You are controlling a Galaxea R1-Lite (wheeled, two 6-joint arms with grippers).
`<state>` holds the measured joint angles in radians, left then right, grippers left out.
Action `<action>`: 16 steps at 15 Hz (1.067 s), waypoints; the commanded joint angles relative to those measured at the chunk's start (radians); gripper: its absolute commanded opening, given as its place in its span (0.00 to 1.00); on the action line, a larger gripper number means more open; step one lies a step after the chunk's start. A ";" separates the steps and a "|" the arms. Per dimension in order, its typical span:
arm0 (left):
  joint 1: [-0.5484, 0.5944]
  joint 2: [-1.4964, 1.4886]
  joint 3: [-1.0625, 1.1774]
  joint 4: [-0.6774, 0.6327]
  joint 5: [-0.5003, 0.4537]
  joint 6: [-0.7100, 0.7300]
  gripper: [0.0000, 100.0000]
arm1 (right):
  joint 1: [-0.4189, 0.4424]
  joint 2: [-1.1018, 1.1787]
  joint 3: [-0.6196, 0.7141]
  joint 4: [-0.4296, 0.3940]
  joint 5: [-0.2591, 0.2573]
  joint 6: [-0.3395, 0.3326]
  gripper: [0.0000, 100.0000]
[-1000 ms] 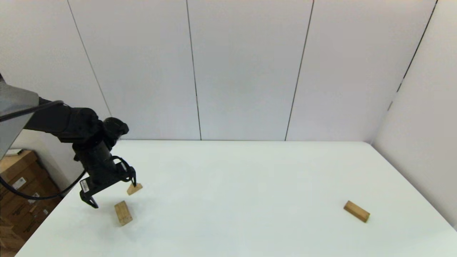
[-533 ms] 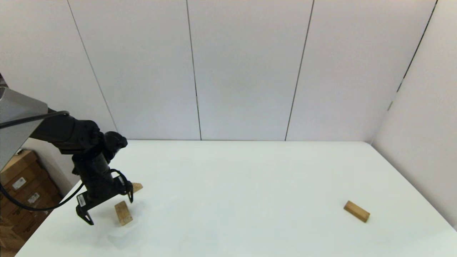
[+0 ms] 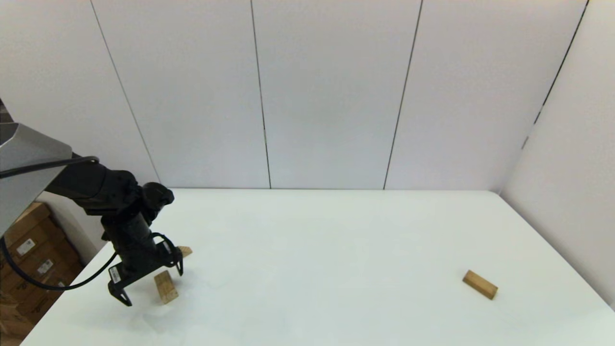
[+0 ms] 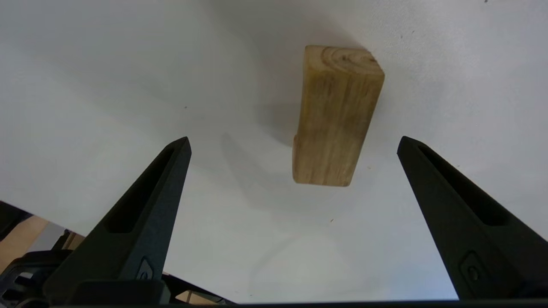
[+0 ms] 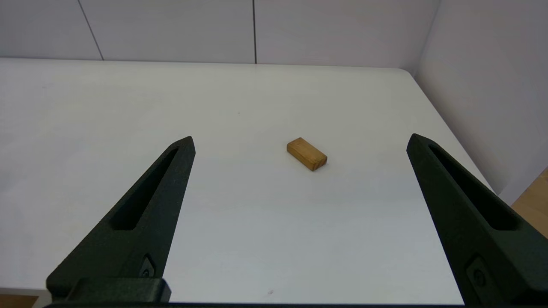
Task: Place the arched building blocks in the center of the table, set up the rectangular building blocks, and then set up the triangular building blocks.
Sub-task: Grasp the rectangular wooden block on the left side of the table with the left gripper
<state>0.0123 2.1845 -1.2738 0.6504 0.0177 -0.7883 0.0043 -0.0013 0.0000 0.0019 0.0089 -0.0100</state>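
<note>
Wide apart, the jaws of the left gripper [image 3: 150,283] hang low over the white table [image 3: 336,250] at its left end, straddling the arched block [image 3: 166,287] without touching it. In the left wrist view that block [image 4: 336,115] lies flat between the two black fingers [image 4: 141,214], nearer one of them than the other, its long axis running away from the wrist; a small notch on one long edge hints at the hollow, which is otherwise turned out of sight. Just beyond the arched block, partly hidden behind the gripper, sits the small triangular block [image 3: 184,250]. Far off from it, toward the table's right end, lies the rectangular block [image 3: 480,284], flat on a broad face. The right gripper [image 5: 299,141] is parked short of that block, jaws equally wide, holding nothing.

The step in hand looks like the first pickup. To do it well, the left gripper should shift sideways until the arched block sits midway between the fingers, descend until the tips nearly meet the tabletop, and close across the narrow width, so the block neither pivots nor skids toward the triangular block.
</note>
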 commanded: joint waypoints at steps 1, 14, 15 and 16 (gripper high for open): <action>-0.003 0.021 0.002 -0.029 0.001 -0.006 1.00 | 0.000 0.000 0.002 0.001 0.000 -0.001 1.00; -0.015 0.070 0.004 -0.051 -0.022 -0.016 1.00 | 0.000 0.000 0.002 0.000 0.000 -0.001 1.00; -0.017 0.074 0.004 -0.051 -0.022 -0.016 1.00 | 0.000 0.000 0.002 0.000 0.000 -0.001 1.00; -0.015 0.075 0.001 -0.051 -0.022 -0.016 1.00 | 0.000 0.000 0.002 0.000 0.000 -0.001 1.00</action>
<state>-0.0043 2.2562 -1.2696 0.5960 -0.0043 -0.7989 0.0043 -0.0013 0.0000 0.0019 0.0089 -0.0100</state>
